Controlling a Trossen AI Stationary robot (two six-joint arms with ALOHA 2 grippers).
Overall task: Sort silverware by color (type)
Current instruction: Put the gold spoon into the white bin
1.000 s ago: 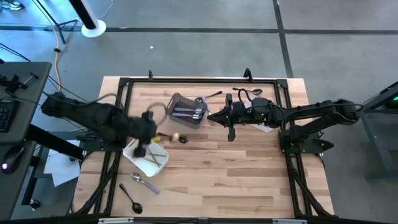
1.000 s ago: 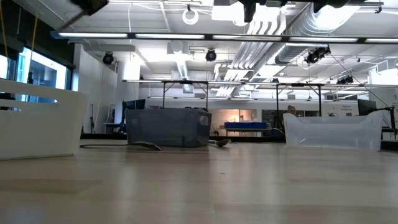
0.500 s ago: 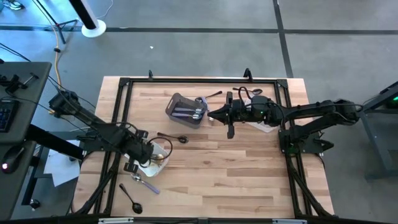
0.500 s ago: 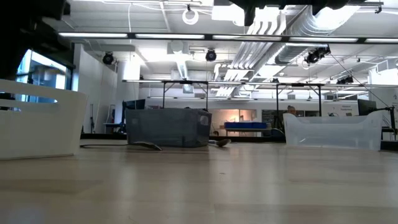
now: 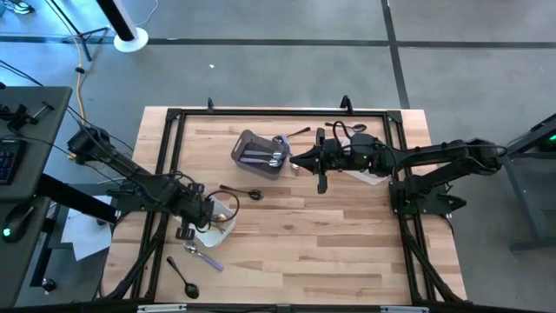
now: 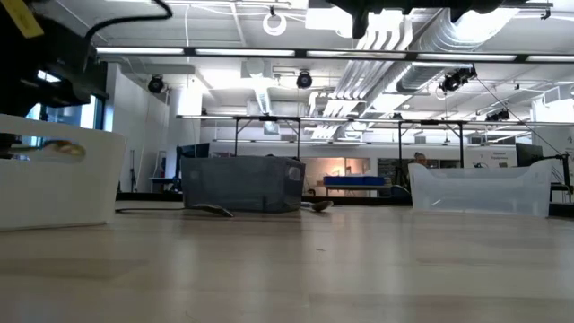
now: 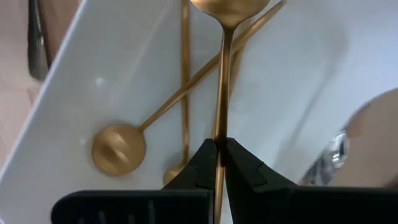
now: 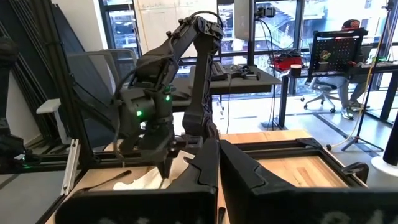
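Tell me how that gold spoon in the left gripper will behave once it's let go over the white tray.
Pinched at its thin handle by the left gripper, the gold spoon looks stiff and light, so it should not droop. Its polished handle is probably slippery and may pivot, bowl-heavy, in the grip. Released, it likely clatters onto the two gold spoons crossed in the white tray.

The held gold spoon [image 7: 222, 74] has its bowl partly cut off at the frame's edge.

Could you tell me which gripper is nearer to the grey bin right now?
Right. The right gripper hangs shut just beside the grey bin; the left gripper is farther off, over the white tray, pinching a gold spoon.
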